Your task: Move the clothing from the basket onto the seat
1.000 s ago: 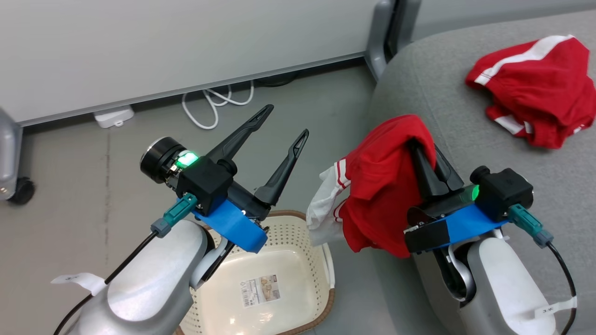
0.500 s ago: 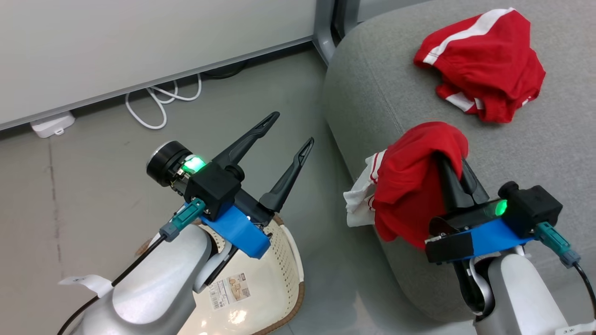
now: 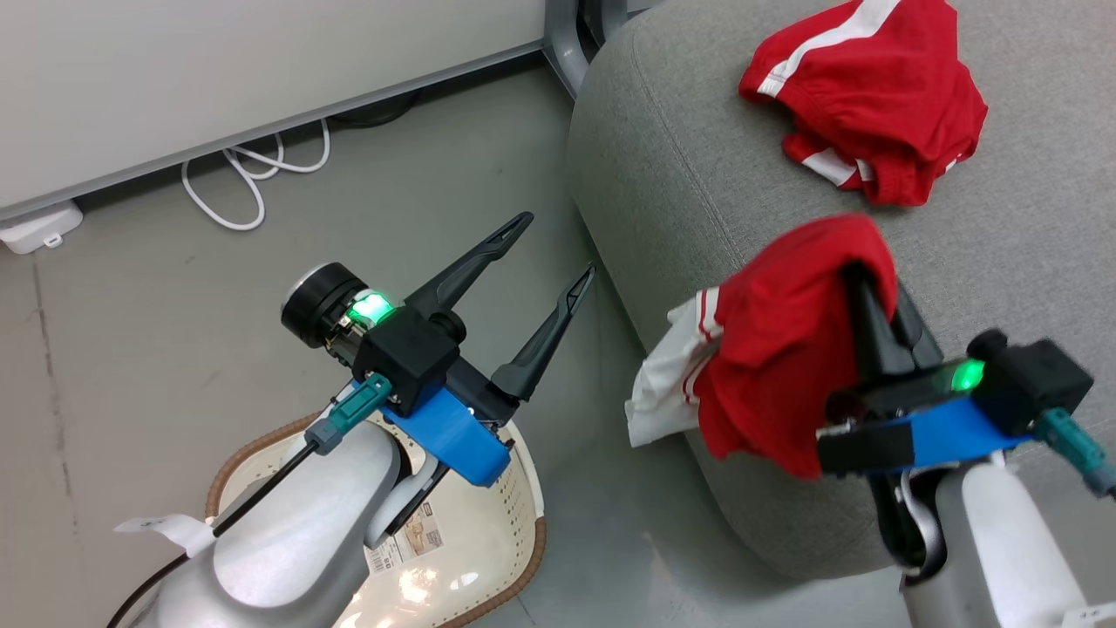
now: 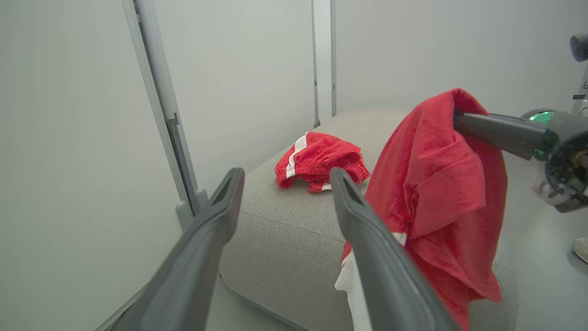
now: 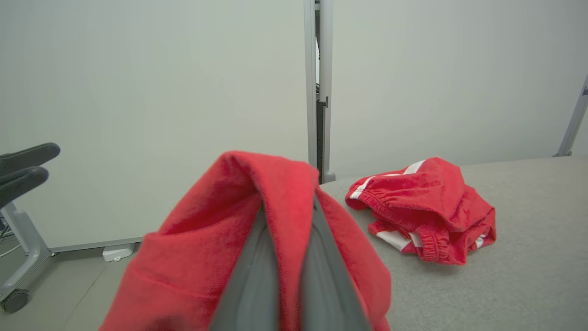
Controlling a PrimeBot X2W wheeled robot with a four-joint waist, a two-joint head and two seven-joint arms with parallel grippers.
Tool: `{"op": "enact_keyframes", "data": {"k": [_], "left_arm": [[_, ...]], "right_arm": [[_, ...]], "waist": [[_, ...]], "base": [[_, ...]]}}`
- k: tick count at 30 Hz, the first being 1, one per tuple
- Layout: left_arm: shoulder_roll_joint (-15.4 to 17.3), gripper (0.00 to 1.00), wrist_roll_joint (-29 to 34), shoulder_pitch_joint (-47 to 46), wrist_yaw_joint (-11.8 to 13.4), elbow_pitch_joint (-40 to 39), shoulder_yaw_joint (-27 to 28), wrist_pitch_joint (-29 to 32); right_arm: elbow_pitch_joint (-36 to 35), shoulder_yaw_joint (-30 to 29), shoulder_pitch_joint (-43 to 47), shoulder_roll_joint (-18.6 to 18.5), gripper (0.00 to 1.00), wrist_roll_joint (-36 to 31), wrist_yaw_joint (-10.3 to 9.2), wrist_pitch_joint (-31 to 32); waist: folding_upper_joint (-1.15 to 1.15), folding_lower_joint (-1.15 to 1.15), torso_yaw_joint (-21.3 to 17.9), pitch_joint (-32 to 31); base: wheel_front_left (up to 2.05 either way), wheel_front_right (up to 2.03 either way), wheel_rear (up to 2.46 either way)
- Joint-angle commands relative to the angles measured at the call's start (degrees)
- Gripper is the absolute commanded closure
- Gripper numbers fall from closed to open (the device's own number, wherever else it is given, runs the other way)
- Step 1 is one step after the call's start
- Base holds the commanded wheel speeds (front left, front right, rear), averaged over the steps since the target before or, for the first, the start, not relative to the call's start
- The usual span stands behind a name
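Right gripper [image 3: 867,301] sits in the lower right of the head view, its two dark fingers pressed together with a red garment [image 3: 785,358] pinched between them. The cloth is draped over the tips, and its white trim [image 3: 663,401] hangs down toward the floor [image 3: 261,305]. So the carry leg of the task is in hand: this piece hangs at the rounded left edge of the seat [image 3: 680,174], partly above the grey top and partly off the side. The other red garment [image 3: 863,78] lies crumpled at the upper right of the frame, on the seat and well apart from the held one. The basket [image 3: 523,506] sits at the bottom of the frame under the left forearm [image 3: 288,541]. What shows of its inside is bare apart from the barcode sticker [image 3: 410,541] (the arm hides a good part, so I can't swear it's empty). Left gripper [image 3: 556,246] hovers mid-frame above the floor, fingers spread wide, nothing in them. Next move, as I read it: carry the cloth further in over the seat, toward the upper right. Then lower it so the trailing white panel lands on the upholstery rather than sliding off the edge, part the fingers and let it go
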Motion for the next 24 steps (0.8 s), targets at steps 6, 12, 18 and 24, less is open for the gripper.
{"op": "enact_keyframes", "data": {"k": [6,12,18,24], "left_arm": [[0.9,0.0,0.4,-1.9,-0.2,-0.6,-0.3,-0.1],[2.1,0.0,1.1,-4.6,-0.3,-2.3,-1.0,0.5],[3.2,0.0,1.9,-8.2,-0.4,-3.8,-2.0,1.1],[3.6,0.0,2.2,-10.9,-0.5,-4.6,-3.2,1.2]], "right_arm": [[-2.4,-2.2,-9.0,0.0,1.0,-2.3,0.03,0.0],[-4.5,-7.4,-20.0,-0.6,1.0,-5.7,0.03,0.0],[-5.6,-14.6,-32.3,-4.5,1.0,-7.1,0.02,0.0],[-3.5,-20.4,-41.3,-10.4,1.0,-7.4,0.03,0.0]], "waist": [[0.0,0.0,0.3,3.1],[0.0,0.0,2.0,8.9],[0.0,0.0,4.2,15.9],[0.0,0.0,5.8,20.7]], "base": [[0.0,0.0,0.0],[0.0,0.0,0.0],[0.0,0.0,0.0],[0.0,0.0,0.0]]}}
